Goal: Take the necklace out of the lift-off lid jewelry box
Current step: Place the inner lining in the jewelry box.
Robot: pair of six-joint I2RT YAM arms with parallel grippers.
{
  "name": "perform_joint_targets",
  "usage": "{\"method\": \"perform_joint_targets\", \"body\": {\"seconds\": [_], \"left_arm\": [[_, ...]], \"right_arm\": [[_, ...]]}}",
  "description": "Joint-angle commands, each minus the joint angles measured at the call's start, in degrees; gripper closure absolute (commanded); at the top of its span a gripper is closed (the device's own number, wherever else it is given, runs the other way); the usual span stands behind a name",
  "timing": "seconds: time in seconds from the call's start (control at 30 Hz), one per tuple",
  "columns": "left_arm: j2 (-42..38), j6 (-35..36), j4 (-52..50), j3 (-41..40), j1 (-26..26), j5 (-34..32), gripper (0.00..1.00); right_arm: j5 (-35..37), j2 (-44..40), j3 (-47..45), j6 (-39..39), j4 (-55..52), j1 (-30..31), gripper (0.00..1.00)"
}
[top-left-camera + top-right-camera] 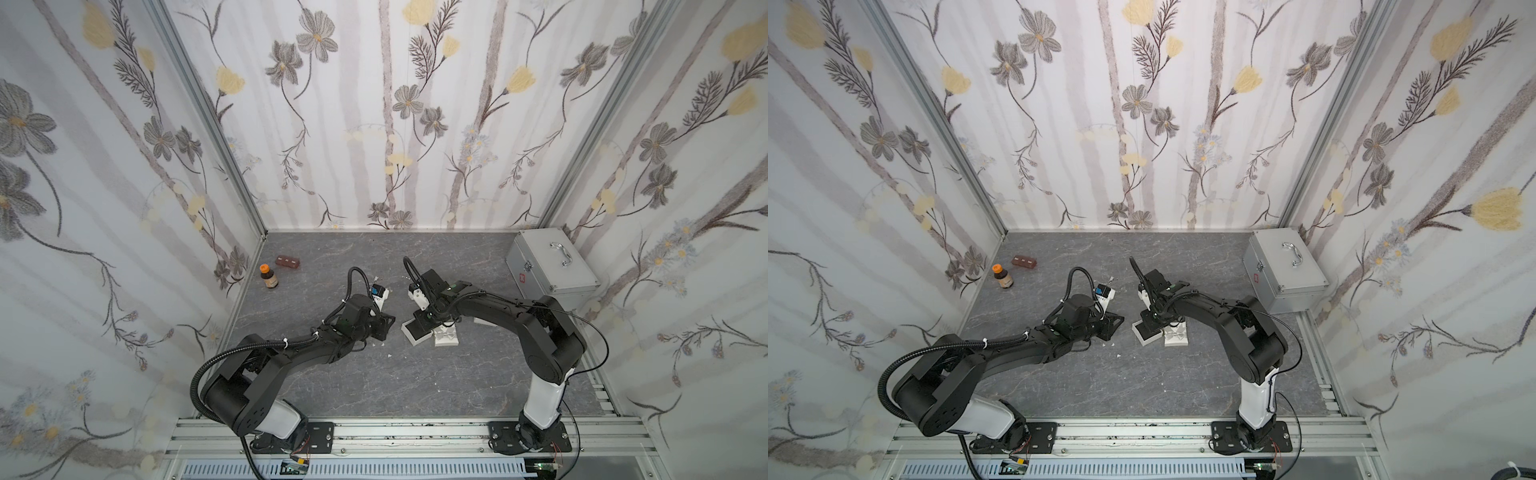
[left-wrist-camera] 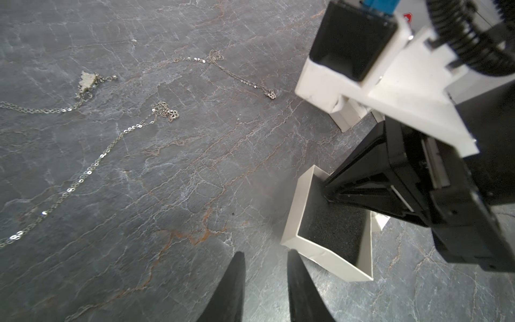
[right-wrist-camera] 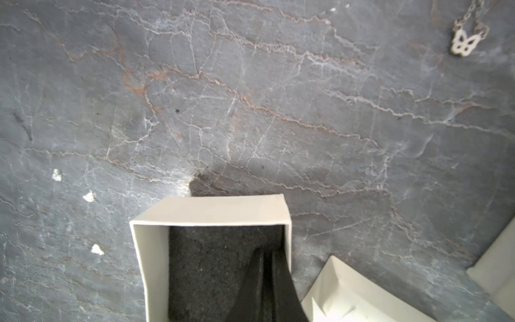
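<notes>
Flowered wallpaper (image 1: 374,104) closes in three sides of a grey, veined stone counter (image 1: 374,374). Two black arms reach inward from the front rail. The left arm (image 1: 266,365) ends in the left hand (image 2: 264,256), which hovers above bare counter just beside the box, its fingers parted with nothing between them. The right arm (image 1: 519,316) bends down over the box.

A silver metal case (image 1: 552,266) with a handle on top stands in the far right corner.

The white jewelry box (image 3: 211,212) sits open near the middle, lined with black foam. The right hand (image 3: 266,259) is down inside it – fingers pressed together on the foam, and whether they pinch anything cannot be told. The lid (image 3: 348,292) lies just beside the box, hollow side down.

By the left wall stand a brown bottle (image 1: 269,277) with an orange cap and, near it, a brown block (image 1: 288,262).

Three fine silver necklaces lie on the counter outside the box: the butterfly necklace (image 2: 270,94) nearest it, the looped chain (image 2: 172,113) farther off, and the wedge-pendant necklace (image 2: 87,82) farthest.
</notes>
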Motion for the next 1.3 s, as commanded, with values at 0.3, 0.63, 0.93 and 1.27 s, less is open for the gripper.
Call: {"method": "perform_joint_targets", "body": {"seconds": [0.3, 0.63, 0.93, 1.27], "left_arm": [[-0.7, 1.0, -0.7, -0.2, 0.1, -1.0, 0.72], [-4.3, 1.3, -1.7, -1.5, 0.2, -3.2, 0.71], [-8.7, 2.9, -3.6, -1.8, 0.6, -5.7, 0.7], [-11.6, 3.1, -3.8, -3.1, 1.4, -7.1, 0.7]], "right_arm": [[2.5, -4.7, 1.0, 0.9, -0.3, 1.3, 0.81], [2.5, -4.6, -2.9, 4.1, -0.1, 2.2, 0.87], [4.3, 0.1, -2.5, 4.3, 0.3, 2.2, 0.9], [5.1, -3.2, -1.8, 3.9, 1.2, 2.1, 0.9]]}}
